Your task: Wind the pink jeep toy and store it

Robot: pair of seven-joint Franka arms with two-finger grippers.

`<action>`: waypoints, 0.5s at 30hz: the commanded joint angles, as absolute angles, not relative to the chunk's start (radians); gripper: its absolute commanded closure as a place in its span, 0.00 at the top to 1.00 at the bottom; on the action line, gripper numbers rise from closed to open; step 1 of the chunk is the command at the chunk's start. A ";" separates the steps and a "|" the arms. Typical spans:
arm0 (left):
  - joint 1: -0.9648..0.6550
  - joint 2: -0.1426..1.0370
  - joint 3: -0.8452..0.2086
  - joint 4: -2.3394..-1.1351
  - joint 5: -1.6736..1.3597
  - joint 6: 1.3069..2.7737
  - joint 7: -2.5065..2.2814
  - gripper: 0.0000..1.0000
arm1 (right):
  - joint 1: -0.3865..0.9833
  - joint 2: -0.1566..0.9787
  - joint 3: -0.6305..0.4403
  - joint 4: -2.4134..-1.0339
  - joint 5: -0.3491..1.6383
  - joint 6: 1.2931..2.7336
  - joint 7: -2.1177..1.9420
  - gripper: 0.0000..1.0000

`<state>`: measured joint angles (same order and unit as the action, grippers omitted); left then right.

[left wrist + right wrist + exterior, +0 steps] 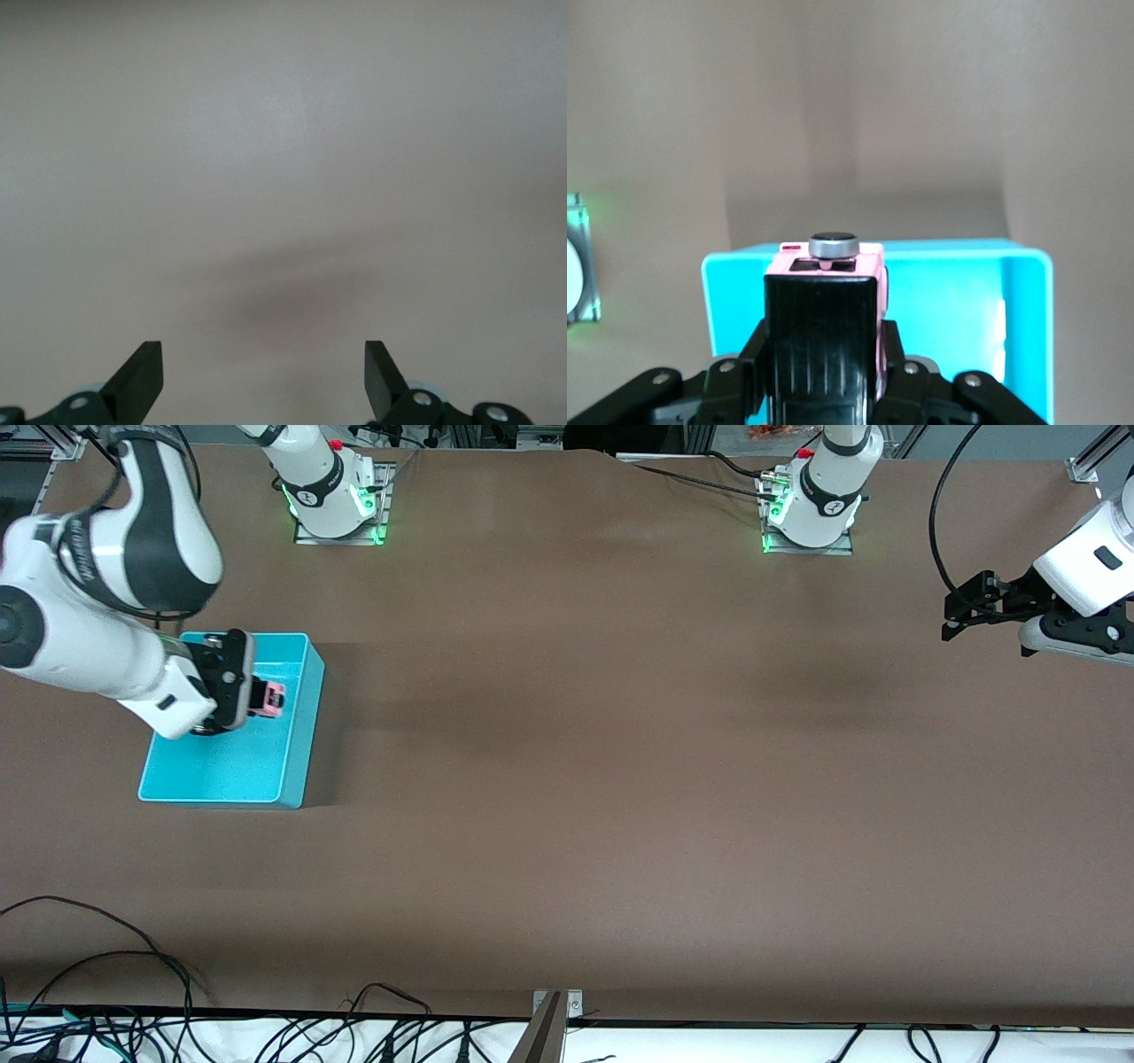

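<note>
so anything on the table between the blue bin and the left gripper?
Nothing. In the front view the brown table is bare from the blue bin to the open left gripper, which waits at its own end. The right gripper holds the pink toy car over the bin.

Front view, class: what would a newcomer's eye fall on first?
The cyan bin at the right arm's end of the table stands out first. Over it, the right pincer is shut on the pink jeep toy. The left pincer waits open over bare table at the left arm's end.
</note>
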<state>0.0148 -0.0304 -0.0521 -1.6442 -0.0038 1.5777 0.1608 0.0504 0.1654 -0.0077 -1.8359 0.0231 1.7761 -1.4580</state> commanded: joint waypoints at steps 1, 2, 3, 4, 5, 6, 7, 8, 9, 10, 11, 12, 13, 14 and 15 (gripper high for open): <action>0.017 -0.017 -0.057 -1.611 -0.002 1.554 0.149 1.00 | 0.051 0.146 -0.070 -1.927 0.041 1.808 -1.563 0.12; 0.017 -0.015 -0.057 -1.609 0.000 1.554 0.149 1.00 | 0.051 0.146 -0.081 -1.945 0.043 1.825 -1.577 0.12; 0.015 -0.015 -0.057 -1.609 0.000 1.554 0.149 1.00 | 0.051 0.144 -0.090 -1.966 0.043 1.845 -1.597 0.12; 0.015 -0.015 -0.057 -1.609 0.000 1.554 0.150 1.00 | 0.051 0.144 -0.097 -1.985 0.043 1.865 -1.614 0.12; 0.014 -0.015 -0.057 -1.609 0.000 1.554 0.150 1.00 | 0.051 0.144 -0.104 -2.005 0.044 1.884 -1.632 0.12; 0.014 -0.015 -0.057 -1.609 0.002 1.554 0.150 1.00 | 0.051 0.144 -0.115 -2.023 0.046 1.903 -1.646 0.12; 0.014 -0.015 -0.057 -1.609 0.000 1.554 0.150 1.00 | 0.051 0.144 -0.127 -2.046 0.051 1.928 -1.660 0.12; 0.014 -0.015 -0.057 -1.609 0.002 1.554 0.150 1.00 | 0.051 0.146 -0.138 -2.068 0.057 1.953 -1.673 0.12; 0.014 -0.015 -0.057 -1.609 0.002 1.554 0.152 1.00 | 0.051 0.146 -0.146 -2.089 0.064 1.977 -1.687 0.12; 0.014 -0.015 -0.057 -1.609 0.002 1.554 0.152 1.00 | 0.051 0.149 -0.153 -2.111 0.072 2.000 -1.701 0.12; 0.014 -0.015 -0.057 -1.609 0.002 1.554 0.150 1.00 | 0.051 0.149 -0.161 -2.134 0.080 2.031 -1.715 0.12; 0.017 -0.015 -0.055 -1.611 0.000 1.554 0.150 1.00 | 0.051 0.150 -0.167 -2.155 0.087 2.058 -1.726 0.12; 0.017 -0.015 -0.055 -1.611 0.000 1.554 0.152 1.00 | 0.051 0.152 -0.172 -2.177 0.092 2.083 -1.732 0.12; 0.017 -0.015 -0.055 -1.609 0.002 1.554 0.152 1.00 | 0.051 0.153 -0.176 -2.196 0.097 2.107 -1.738 0.12; 0.017 -0.015 -0.055 -1.609 0.002 1.554 0.152 1.00 | 0.048 0.153 -0.179 -2.215 0.097 2.134 -1.743 0.12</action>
<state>0.0145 -0.0304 -0.0525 -1.6441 -0.0038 1.5777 0.1608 0.0471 0.1765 -0.1546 -2.1031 0.0610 2.0209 -1.6869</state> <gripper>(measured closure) 0.000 0.489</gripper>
